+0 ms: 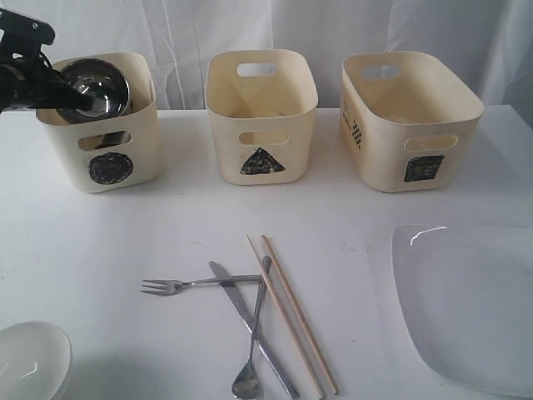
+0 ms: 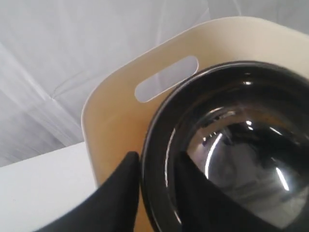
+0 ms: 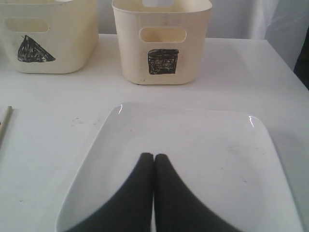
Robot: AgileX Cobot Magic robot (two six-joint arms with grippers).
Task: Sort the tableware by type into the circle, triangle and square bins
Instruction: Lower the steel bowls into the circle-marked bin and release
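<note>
Steel bowl (image 1: 93, 87) at ten o'clock, tipped into circle bin (image 1: 143, 142), likely as round ware; rim straddled by left gripper (image 2: 157, 158), clamped or slack, cannot tell. Right gripper (image 3: 154, 155) pinched together, idle above plate (image 3: 207, 145) at four o'clock.

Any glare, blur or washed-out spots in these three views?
Exterior view: soft, even light and faint shadows, with one specular streak at the corner of the white plate; the steel bowl mirrors its surroundings. Left wrist view: the bowl fills the lower right of the frame with streaky highlights, and the left gripper is dark and soft-edged. Right wrist view: sharp, two corner glints on the plate, which has low contrast against the table.
</note>
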